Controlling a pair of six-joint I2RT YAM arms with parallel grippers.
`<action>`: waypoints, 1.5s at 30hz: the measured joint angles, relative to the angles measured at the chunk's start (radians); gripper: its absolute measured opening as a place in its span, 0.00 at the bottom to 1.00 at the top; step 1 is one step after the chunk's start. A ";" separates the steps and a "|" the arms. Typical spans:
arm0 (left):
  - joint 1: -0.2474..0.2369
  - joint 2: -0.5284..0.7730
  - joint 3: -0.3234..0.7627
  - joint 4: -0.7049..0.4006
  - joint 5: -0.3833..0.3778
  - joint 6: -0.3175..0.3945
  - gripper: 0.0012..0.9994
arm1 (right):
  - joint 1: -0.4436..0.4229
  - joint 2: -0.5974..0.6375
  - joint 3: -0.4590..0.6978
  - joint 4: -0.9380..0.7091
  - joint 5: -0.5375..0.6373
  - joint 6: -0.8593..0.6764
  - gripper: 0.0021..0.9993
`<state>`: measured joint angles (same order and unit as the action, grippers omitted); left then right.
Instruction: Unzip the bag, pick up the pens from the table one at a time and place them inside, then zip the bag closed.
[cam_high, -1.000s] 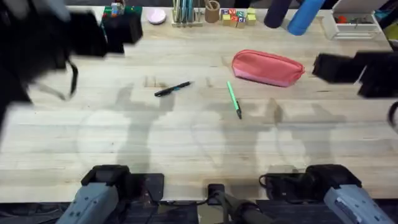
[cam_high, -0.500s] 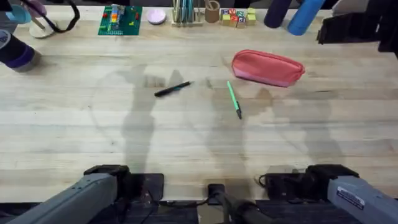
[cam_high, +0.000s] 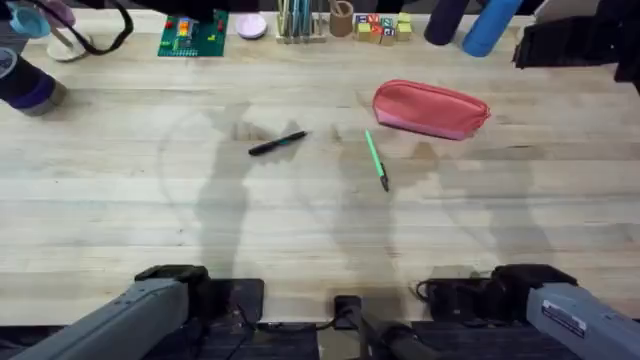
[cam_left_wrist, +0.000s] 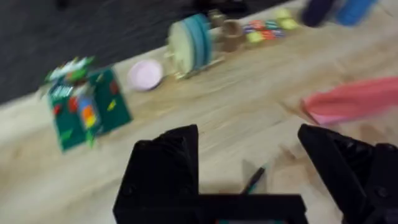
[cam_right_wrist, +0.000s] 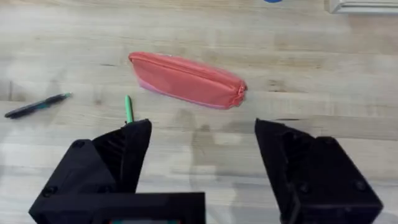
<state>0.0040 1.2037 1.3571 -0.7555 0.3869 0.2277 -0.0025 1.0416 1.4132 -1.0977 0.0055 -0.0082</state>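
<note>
While both grippers hang above table (cam_high: 300, 230) holding nothing, bag (cam_high: 430, 108) lies zipped on far right part of tabletop. Green pen (cam_high: 375, 159) lies just beside bag's near-left end, not touching. Black pen (cam_high: 277, 143) lies left of green one, apart. Left gripper (cam_left_wrist: 249, 168) fingers spread wide, black pen tip between them below. Right gripper (cam_right_wrist: 202, 162) fingers also wide apart, bag (cam_right_wrist: 186, 79) beyond them.
</note>
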 joint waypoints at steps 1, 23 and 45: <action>0.000 0.002 0.000 0.000 0.040 0.042 0.99 | 0.000 0.000 0.000 0.000 0.000 0.000 1.00; -0.227 0.265 0.005 0.247 0.362 0.654 0.99 | 0.000 0.000 0.000 0.000 -0.003 0.000 1.00; -0.261 0.475 0.006 0.275 0.441 0.664 0.99 | 0.000 0.000 0.000 0.000 -0.003 0.000 1.00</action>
<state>-0.2570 1.6786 1.3628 -0.4803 0.8281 0.8921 -0.0025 1.0416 1.4132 -1.0981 0.0025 -0.0082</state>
